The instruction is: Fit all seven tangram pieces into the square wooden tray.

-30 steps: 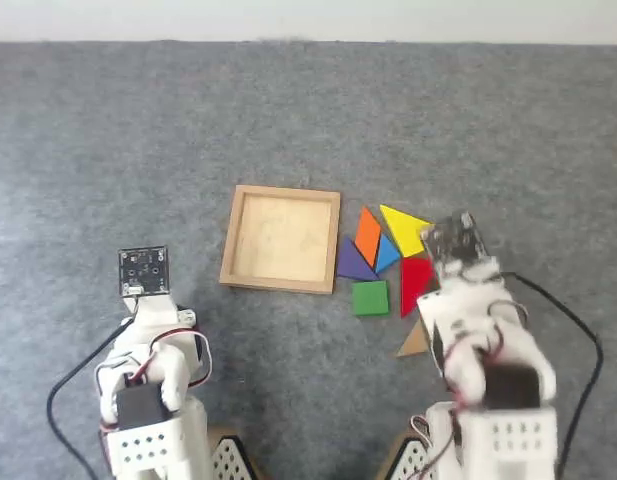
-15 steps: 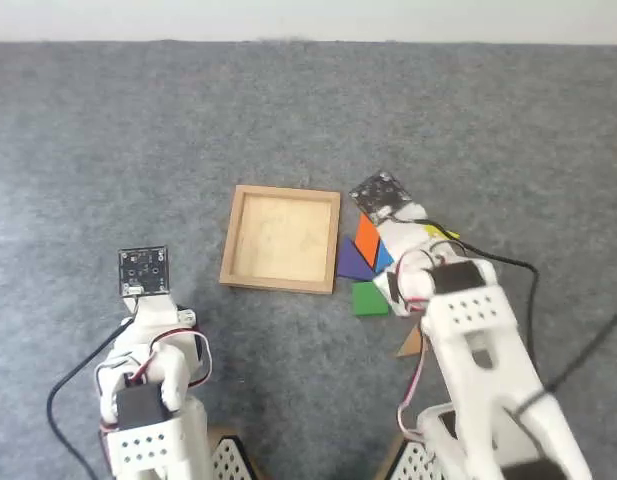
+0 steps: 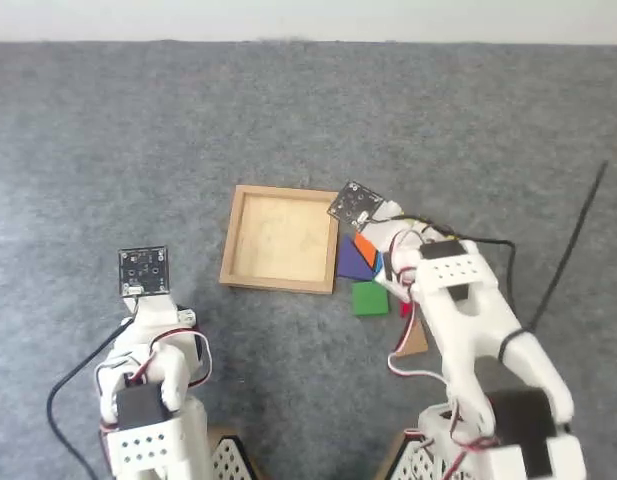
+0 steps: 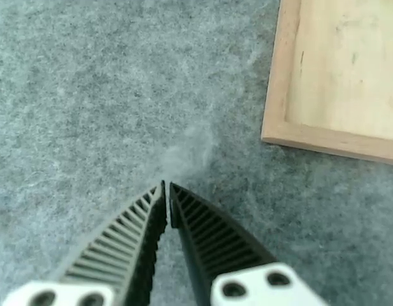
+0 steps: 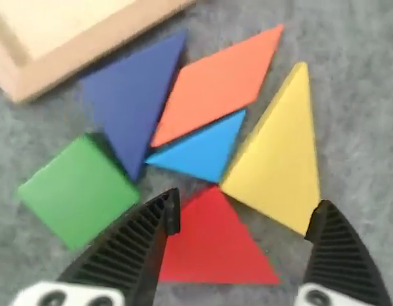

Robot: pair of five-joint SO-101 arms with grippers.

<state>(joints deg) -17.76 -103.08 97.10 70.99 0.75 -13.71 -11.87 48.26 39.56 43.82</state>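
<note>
Tray point(image 3: 231, 238) plain wood, right claw point(image 5: 244, 207) spread above red triangle point(image 5: 209, 252)

A grey, carpet-like table point(image 3: 138, 130) bears the wooden tray point(image 3: 231, 240), with coloured tangram pieces point(image 5: 202, 153) clustered just beside it

I get bright, even, diffuse light everywhere; soft faint shadow along the tray point(image 3: 278, 286) edge on the desk point(image 3: 138, 130).

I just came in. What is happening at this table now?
The right gripper hangs open over the loose tangram pieces beside the square wooden tray, its jaws either side of the red triangle. No piece lies in the tray yet. The left gripper rests shut over the grey carpet, holding nothing.
</note>
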